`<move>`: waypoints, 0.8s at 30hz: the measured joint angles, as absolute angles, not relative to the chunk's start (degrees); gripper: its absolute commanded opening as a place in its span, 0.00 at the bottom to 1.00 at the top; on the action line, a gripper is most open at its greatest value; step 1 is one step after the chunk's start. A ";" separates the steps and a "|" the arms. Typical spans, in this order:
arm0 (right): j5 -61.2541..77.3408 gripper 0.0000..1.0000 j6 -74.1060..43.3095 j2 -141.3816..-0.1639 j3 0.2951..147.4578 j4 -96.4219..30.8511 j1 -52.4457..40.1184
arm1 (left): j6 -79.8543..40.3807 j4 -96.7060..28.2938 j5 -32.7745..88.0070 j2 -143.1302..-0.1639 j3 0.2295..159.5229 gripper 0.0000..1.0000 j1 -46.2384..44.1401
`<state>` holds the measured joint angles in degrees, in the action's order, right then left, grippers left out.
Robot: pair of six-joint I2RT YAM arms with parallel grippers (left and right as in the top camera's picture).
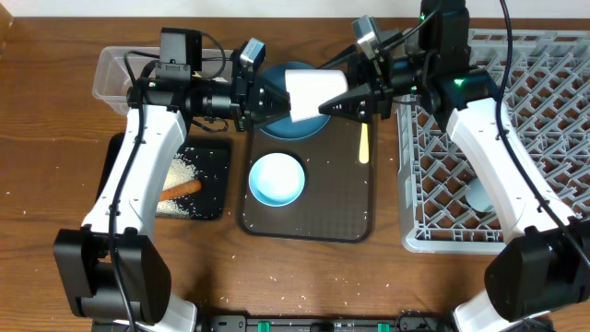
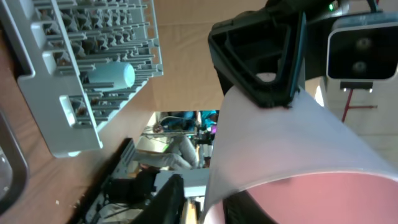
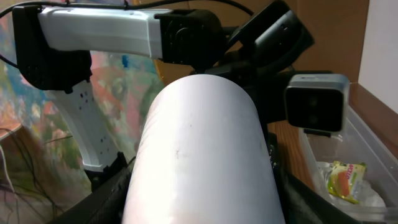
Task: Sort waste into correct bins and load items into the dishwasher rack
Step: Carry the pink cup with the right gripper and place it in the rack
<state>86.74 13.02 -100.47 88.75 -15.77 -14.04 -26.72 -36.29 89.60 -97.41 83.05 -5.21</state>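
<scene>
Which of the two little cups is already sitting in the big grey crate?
The light blue cup, lying on its side among the pegs of the grey crate. The white cup is held up above the dark-blue plate.

Overhead straight down on table (image 1: 55, 111) — wrist views close-up, opposed — cup (image 3: 199, 155) common to both.

I hold the white cup (image 1: 313, 94) horizontal above the dark-blue plate (image 1: 295, 130). The yellow spoon (image 1: 364, 143) lies flat beside that plate.

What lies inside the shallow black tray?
Loose rice grains and an orange carrot-like stick lie in the black tray; the left arm hides its left part.
</scene>
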 measured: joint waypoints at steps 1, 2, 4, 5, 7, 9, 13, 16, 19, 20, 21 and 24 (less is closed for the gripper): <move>86.94 0.47 13.02 -100.47 88.75 -15.75 -13.67 | -26.85 -36.32 89.52 -97.41 83.05 0.28 -5.21; 87.07 0.47 13.02 -100.47 88.75 -15.77 -13.15 | -26.87 -36.29 89.43 -97.41 83.02 0.28 -5.21; 87.29 0.47 12.95 -100.47 88.75 -15.79 -11.38 | -26.94 -36.29 89.41 -97.41 83.02 0.29 -5.21; 87.33 0.47 12.91 -100.47 88.75 -15.79 -10.41 | -26.94 -36.29 89.41 -97.41 83.02 0.31 -5.21; 87.48 0.47 12.58 -100.47 88.75 -16.27 -7.60 | -26.96 -36.29 89.41 -97.41 83.05 0.32 -5.21; 87.24 0.46 12.21 -100.47 88.75 -17.34 -4.67 | -26.96 -36.29 89.25 -97.41 83.02 0.33 -5.21; 82.32 0.46 9.54 -100.47 88.75 -21.76 0.36 | -26.94 -36.29 87.83 -97.41 83.02 0.34 -5.21; 74.17 0.48 7.51 -100.44 88.75 -28.42 3.27 | -26.68 -36.29 84.12 -97.41 83.02 0.34 -5.21; 63.90 0.50 6.00 -100.12 88.71 -35.11 4.12 | -25.65 -36.91 76.86 -97.41 83.00 0.34 -5.21; 60.07 0.50 5.10 -99.61 88.68 -36.97 4.03 | -25.43 -37.41 74.13 -97.41 83.00 0.34 -5.21; 56.01 0.50 4.05 -98.83 88.64 -38.96 3.84 | -25.32 -38.11 70.11 -97.41 83.00 0.34 -5.21; 46.17 0.50 1.26 -94.87 88.49 -43.81 3.73 | -25.04 -40.69 57.39 -97.41 82.96 0.34 -5.34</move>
